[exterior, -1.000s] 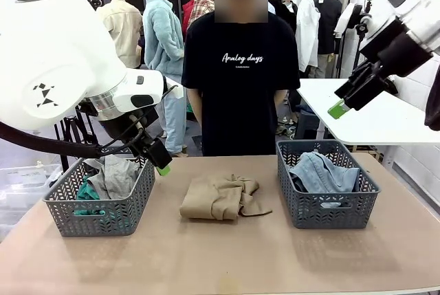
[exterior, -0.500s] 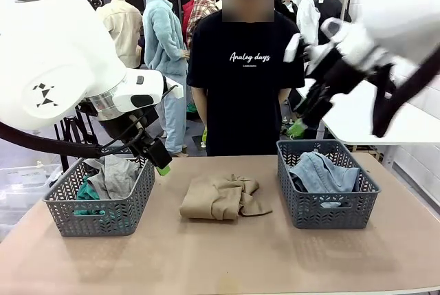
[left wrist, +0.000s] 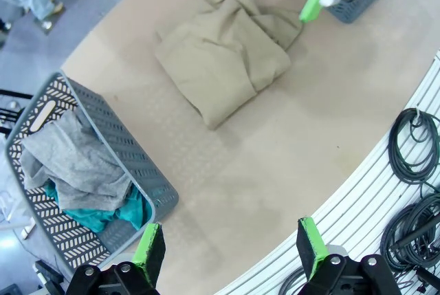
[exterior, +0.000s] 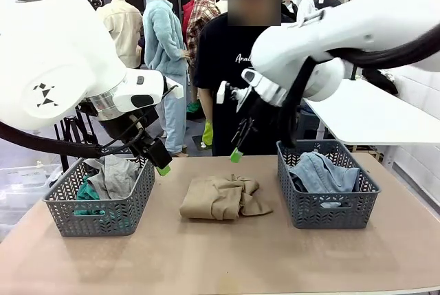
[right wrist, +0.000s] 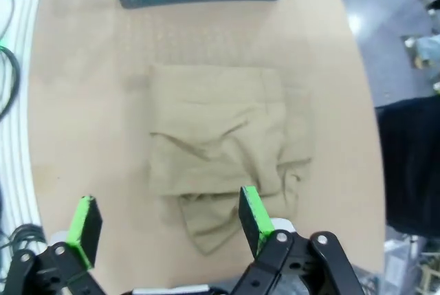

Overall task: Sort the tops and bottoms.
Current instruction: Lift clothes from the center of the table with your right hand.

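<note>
Right gripper [right wrist: 168,218] hangs wide open and empty above the tan top [right wrist: 220,150]. The top sits mid-table between the left basket [exterior: 103,216] and right basket [exterior: 328,212], under the fingers, not touching. Left gripper [left wrist: 229,250] is wide open too, holding nothing, by the left basket.

The left arm [exterior: 62,54] is a fat, rounded white shell with a grey cap on top and a black mark [exterior: 45,93] of small triangles on its side. Behind the tool there is a silver ring [exterior: 103,100], and a thick black cable [exterior: 41,145] loops below it. The left gripper [left wrist: 229,236] is black, and each finger ends in a bright green pad [left wrist: 148,252] above round knuckle bolts. The right arm [exterior: 323,34] is white too, with a black hose [exterior: 405,53] running back from the tool. The right gripper [right wrist: 167,205] has the same black fingers and green pads.
</note>
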Robot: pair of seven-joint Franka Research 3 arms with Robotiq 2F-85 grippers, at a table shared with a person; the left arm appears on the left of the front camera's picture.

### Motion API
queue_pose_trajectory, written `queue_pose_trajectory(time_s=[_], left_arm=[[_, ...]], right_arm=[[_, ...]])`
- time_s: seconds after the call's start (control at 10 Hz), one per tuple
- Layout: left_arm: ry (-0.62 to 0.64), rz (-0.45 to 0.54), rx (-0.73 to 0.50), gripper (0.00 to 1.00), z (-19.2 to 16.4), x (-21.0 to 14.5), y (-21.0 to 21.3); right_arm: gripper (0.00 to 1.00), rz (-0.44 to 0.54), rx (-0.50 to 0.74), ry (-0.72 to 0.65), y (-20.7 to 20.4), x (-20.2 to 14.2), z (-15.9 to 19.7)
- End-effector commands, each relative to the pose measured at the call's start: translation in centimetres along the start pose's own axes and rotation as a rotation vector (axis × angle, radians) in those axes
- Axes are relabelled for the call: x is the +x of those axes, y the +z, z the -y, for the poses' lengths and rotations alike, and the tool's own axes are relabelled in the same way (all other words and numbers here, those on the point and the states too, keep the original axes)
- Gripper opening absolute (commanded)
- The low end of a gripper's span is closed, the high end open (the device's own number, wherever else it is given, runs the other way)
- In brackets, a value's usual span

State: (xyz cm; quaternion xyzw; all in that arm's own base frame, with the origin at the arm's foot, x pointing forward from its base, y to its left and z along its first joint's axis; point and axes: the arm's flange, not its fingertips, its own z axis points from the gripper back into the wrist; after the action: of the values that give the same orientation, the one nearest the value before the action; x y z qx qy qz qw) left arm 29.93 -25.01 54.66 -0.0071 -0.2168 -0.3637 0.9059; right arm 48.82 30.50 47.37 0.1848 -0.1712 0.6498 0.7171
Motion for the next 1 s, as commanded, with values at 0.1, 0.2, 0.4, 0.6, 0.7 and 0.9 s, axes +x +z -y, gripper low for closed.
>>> queue_pose_trajectory(time_s=[0.1,0.2,0.4,0.6,0.7,0.9], left_arm=[[-0.005,-0.006,0.006,1.00,-0.2,-0.1,0.2],[-0.005,-0.006,0.006,1.00,-0.2,-0.1,0.2],[-0.005,-0.006,0.006,1.00,-0.2,-0.1,0.2],[-0.005,-0.006,0.006,1.00,-0.2,-0.1,0.2],[-0.005,-0.006,0.006,1.00,-0.2,-0.1,0.2],[-0.005,-0.006,0.006,1.00,-0.2,-0.1,0.2]], right_arm=[[1.00,-0.077,0.054,-0.017,-3.9,-0.7,0.9],[1.00,-0.116,0.082,-0.018,-5.7,-1.4,0.8],[1.00,-0.107,0.190,-0.061,-8.5,-2.6,0.9],[1.00,-0.091,0.102,-0.014,-6.7,-1.9,0.7],[1.00,-0.091,0.102,-0.014,-6.7,-1.9,0.7],[1.00,-0.180,0.092,-0.041,-9.1,-2.2,0.6]])
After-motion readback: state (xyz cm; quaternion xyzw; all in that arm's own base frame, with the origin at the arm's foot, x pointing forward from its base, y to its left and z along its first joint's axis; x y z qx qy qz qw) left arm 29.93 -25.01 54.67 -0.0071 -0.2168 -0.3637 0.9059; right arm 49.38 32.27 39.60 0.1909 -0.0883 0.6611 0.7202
